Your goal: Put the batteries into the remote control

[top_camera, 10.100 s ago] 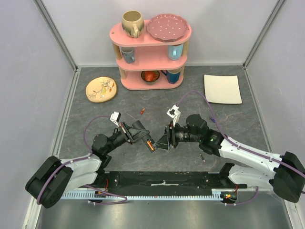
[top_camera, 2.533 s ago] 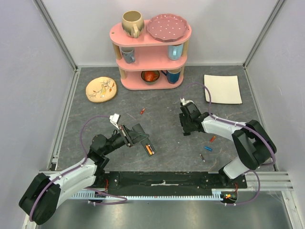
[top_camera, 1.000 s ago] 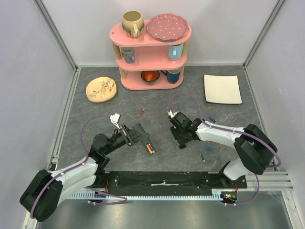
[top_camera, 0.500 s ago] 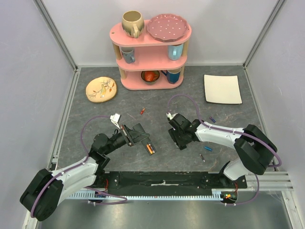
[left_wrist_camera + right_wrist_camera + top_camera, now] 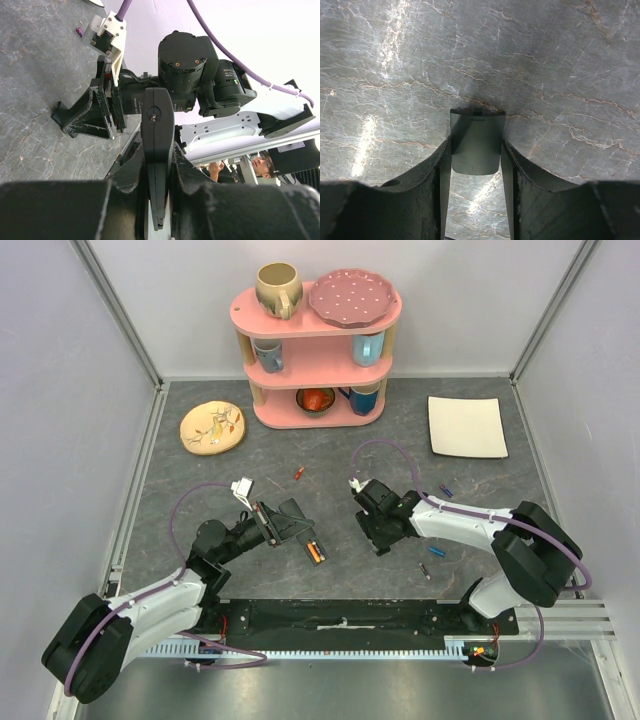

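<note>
The remote control (image 5: 313, 549) is a slim black bar with an orange battery showing in its slot. My left gripper (image 5: 298, 529) is shut on it and holds it above the table. In the left wrist view the remote (image 5: 157, 145) stands edge-on between the fingers of that gripper (image 5: 158, 156). My right gripper (image 5: 380, 539) points down at the table to the right of the remote. In the right wrist view a dark flat cover piece (image 5: 477, 141) fills the gap of that gripper (image 5: 476, 150). Loose batteries lie around: red (image 5: 298, 473), blue (image 5: 446, 490), blue-green (image 5: 437, 551), grey (image 5: 424, 570).
A pink three-tier shelf (image 5: 316, 318) with cups and a plate stands at the back. A round yellow plate (image 5: 212, 427) lies at the back left and a white square plate (image 5: 466, 426) at the back right. Grey walls close in both sides.
The right gripper has moved right and down to the table. The left arm has held still with the remote.
</note>
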{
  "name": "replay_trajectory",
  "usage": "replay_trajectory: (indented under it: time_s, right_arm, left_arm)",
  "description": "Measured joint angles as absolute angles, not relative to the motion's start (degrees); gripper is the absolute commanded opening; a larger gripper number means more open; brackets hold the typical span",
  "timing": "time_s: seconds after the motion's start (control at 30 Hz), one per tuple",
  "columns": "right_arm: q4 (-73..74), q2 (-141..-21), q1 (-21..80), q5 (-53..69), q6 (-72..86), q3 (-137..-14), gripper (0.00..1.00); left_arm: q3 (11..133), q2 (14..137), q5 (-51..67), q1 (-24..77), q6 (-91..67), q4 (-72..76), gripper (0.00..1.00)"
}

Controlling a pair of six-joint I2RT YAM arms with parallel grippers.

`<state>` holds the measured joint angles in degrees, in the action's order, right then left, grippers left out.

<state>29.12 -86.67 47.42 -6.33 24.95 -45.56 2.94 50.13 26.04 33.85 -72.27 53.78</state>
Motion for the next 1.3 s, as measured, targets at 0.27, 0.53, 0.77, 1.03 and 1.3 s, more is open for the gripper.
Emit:
replay_trajectory:
  time_s: [0.27,0.53,0.77,1.03,1.3]
  right_arm:
    - [30.24,-85.62,47.48,-6.55,25.17,-45.36,0.30]
    - [37.21,-77.32,47.79,-7.25,26.28,-50.15,0.22]
    - [43.97,-71.16,49.06,-7.18,26.30,-62.33,0.09]
    - [52.45,-71.53,50.68,-5.63,24.93,-74.24,0.05]
    - [59.92,-79.85,54.13,-2.50,23.09,-81.58,0.02]
  left_arm:
    - [2.94,50.11,26.02,33.85,-72.27,53.78,0.02]
    - [3.01,53.89,25.98,33.85,-72.27,55.24,0.02]
    - [5.19,61.43,24.62,33.85,-72.34,59.75,0.02]
    - [8.47,73.28,23.75,33.87,-74.32,69.56,0.02]
    - [9.37,79.75,22.33,34.94,-77.12,72.64,0.02]
